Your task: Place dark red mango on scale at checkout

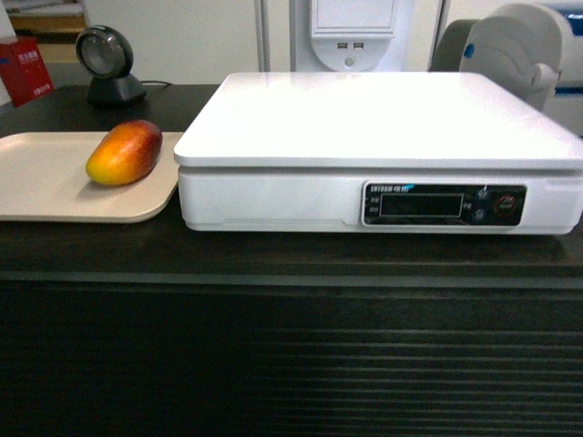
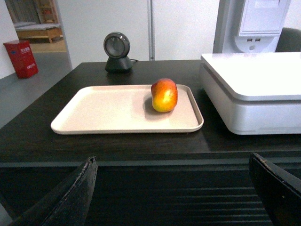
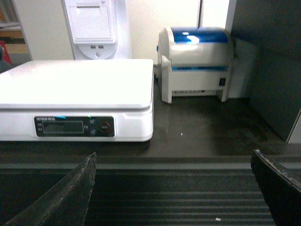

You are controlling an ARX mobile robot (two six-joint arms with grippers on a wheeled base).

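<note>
Two end effectors, one per arm, both spread wide and holding nothing. The left end effector [image 2: 176, 190] shows its two dark fingers [image 2: 70, 197] at the bottom corners of the left wrist view, far apart, touching nothing, in front of the ribbed face of the bench [image 2: 141, 150]. The right end effector [image 3: 176, 190] is the same in the right wrist view: two dark fingers [image 3: 66, 197] well apart, nothing between them.

Beyond the left end effector, one beige tray [image 2: 108, 113] lies flat on the dark bench. One mango [image 2: 164, 95], red blending to orange-yellow, rests on the tray near its right edge. Just beside the tray, to the right, stands one white scale [image 1: 378, 146], its flat platform bare, with one dark display panel [image 1: 444, 204] on its front.

Behind the tray sits one small round black scanner [image 2: 117, 51] on a stand. Right of the scale, at the back of the bench, is one white printer [image 3: 195, 63] with a blue lid.
</note>
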